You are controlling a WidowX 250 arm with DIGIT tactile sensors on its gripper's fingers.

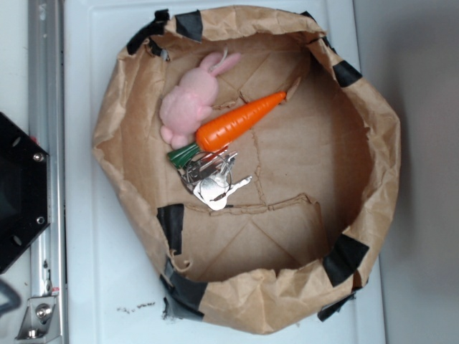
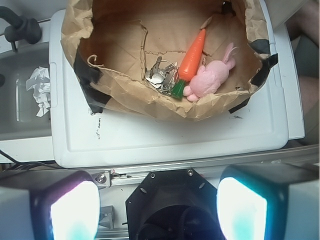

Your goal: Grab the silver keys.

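Note:
The silver keys [image 1: 212,180] lie on the floor of a brown paper bag bowl [image 1: 380,136], just below the green top of the orange toy carrot [image 1: 237,122]. A pink plush bunny [image 1: 192,100] lies beside the carrot. In the wrist view the keys [image 2: 161,74] sit left of the carrot [image 2: 192,51] and the bunny [image 2: 212,75]. My gripper [image 2: 159,210] is open and empty. Its two glowing fingertips [image 2: 75,212] stand wide apart, well back from the bowl, above the black robot base. The gripper does not show in the exterior view.
The bowl [image 2: 125,92] has black tape on its rim and stands on a white tray [image 2: 165,140]. A metal rail [image 1: 44,79] and the black base [image 1: 21,193] lie at the left. A crumpled white paper [image 2: 40,90] lies in a side bin.

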